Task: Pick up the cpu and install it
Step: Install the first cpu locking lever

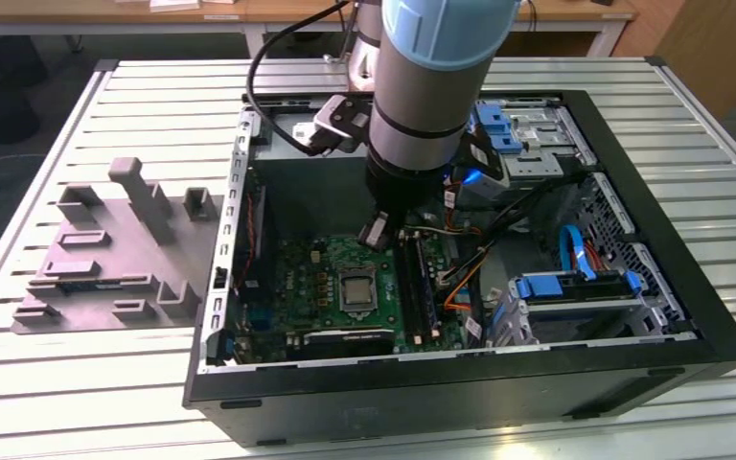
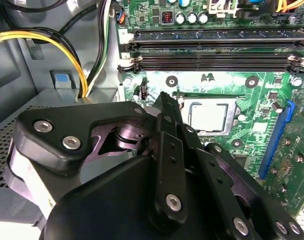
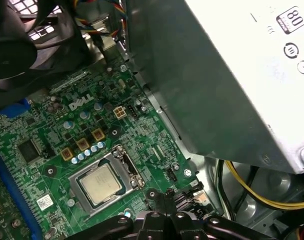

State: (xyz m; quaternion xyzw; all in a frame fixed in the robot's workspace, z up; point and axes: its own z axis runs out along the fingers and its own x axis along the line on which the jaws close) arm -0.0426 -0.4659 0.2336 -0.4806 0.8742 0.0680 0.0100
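First wrist view: cpu (image 3: 100,183) seated, fingers (image 3: 164,220) cropped.

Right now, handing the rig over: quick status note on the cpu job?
Gripper: inside the open PC case, above the motherboard, close to the socket. It holds nothing that I can see; its fingers are shut.
Cpu: lying flat in the socket, silver face up, seen in both wrist views.
Done: cpu picked and placed in the socket, by the look of it.
Left: unclear whether the socket's latch is closed; check it.
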